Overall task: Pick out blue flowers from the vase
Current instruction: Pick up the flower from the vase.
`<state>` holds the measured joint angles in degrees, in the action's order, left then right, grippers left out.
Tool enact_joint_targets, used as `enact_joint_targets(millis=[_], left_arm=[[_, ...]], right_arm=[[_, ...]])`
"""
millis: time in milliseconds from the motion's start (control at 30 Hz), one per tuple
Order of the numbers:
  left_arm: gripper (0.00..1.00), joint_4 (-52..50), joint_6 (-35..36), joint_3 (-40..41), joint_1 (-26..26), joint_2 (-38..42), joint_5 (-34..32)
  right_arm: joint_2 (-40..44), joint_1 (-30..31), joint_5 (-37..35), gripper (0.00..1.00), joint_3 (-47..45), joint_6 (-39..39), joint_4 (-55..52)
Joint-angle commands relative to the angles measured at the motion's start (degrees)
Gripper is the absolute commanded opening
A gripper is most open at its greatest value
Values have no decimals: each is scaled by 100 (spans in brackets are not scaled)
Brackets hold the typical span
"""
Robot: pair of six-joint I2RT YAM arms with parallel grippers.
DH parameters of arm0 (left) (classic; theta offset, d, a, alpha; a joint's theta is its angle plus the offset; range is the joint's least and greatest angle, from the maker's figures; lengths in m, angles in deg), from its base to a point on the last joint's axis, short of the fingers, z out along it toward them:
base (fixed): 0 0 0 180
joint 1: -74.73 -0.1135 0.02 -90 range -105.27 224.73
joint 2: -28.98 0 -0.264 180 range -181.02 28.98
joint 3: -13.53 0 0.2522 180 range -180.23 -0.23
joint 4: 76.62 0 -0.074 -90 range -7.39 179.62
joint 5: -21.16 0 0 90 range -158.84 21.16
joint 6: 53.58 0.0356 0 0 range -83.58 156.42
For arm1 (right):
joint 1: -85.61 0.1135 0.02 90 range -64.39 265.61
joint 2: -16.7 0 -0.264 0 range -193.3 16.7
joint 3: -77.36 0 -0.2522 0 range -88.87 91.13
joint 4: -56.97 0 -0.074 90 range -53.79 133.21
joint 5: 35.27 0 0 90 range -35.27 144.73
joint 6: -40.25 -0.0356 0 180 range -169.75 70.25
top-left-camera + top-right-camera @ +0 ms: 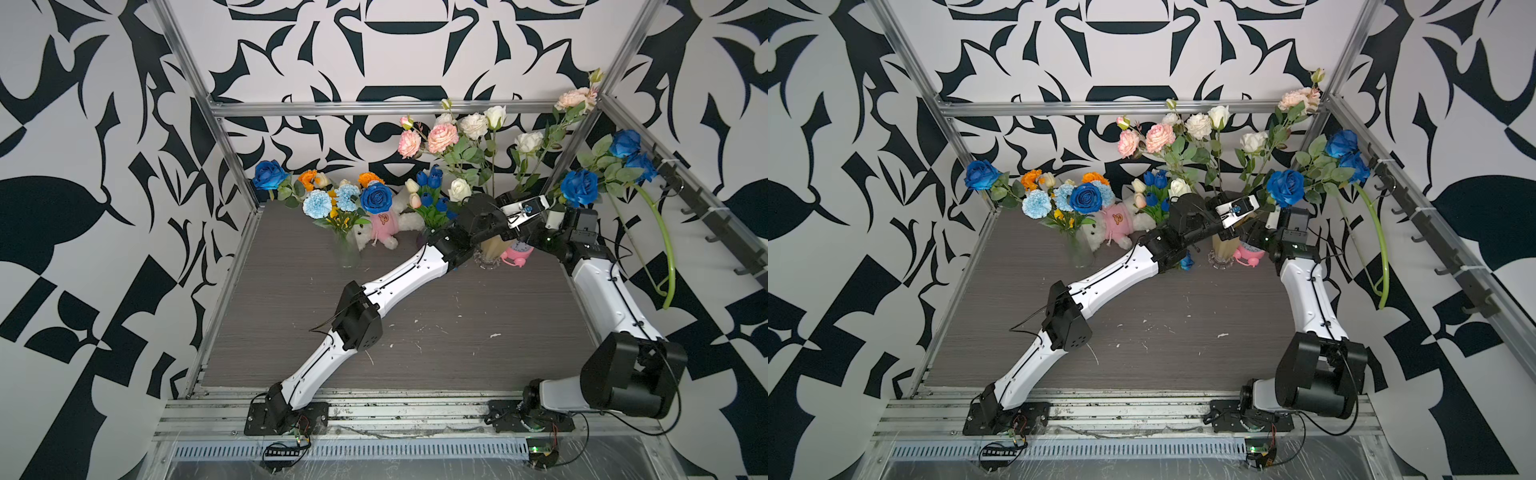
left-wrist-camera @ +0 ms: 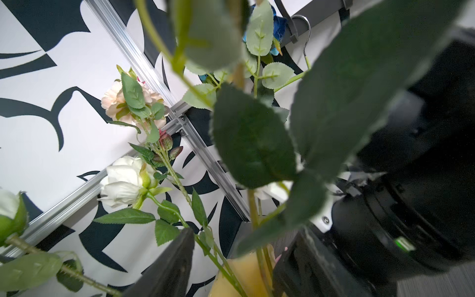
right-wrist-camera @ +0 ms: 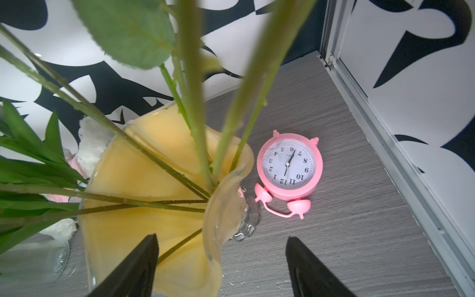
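A yellow vase (image 3: 144,180) (image 1: 492,251) at the back right holds several green stems. Three deep-blue roses (image 1: 579,187) (image 1: 1285,187) lean out to its right, and a thick green stem (image 1: 667,257) curves down from them along the right wall. My left gripper (image 2: 239,267) (image 1: 536,205) is open just above the vase, with thin stems and a dark leaf between its fingers; which flower those stems carry I cannot tell. My right gripper (image 3: 221,267) is open low beside the vase, straddling its rim. Blue tulips (image 1: 432,183) stand behind the left arm.
A clear glass vase (image 1: 347,253) at the back left holds blue roses (image 1: 376,198), pale-blue carnations (image 1: 318,203) and orange flowers. A plush toy (image 1: 384,226) lies beside it. A pink alarm clock (image 3: 289,167) lies right of the yellow vase. White and pink roses (image 1: 442,137) rise above.
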<state>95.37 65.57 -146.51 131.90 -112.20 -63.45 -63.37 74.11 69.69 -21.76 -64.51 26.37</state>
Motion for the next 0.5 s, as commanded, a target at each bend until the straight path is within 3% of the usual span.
enact_joint_targets(millis=[0,100,167,300,467], left_arm=[[64,196,-116,-234,5,-154,50],[49,262,-180,-202,5,-134,88],[45,360,-188,-154,14,-109,144],[18,534,-177,6,22,26,70],[9,714,-6,301,31,355,83]], right_arm=[[14,74,132,77,-5,176,-140],[6,78,197,77,4,184,-153],[8,87,192,77,2,187,-157],[-5,101,111,77,13,153,-157],[-55,97,-89,78,65,58,-218]])
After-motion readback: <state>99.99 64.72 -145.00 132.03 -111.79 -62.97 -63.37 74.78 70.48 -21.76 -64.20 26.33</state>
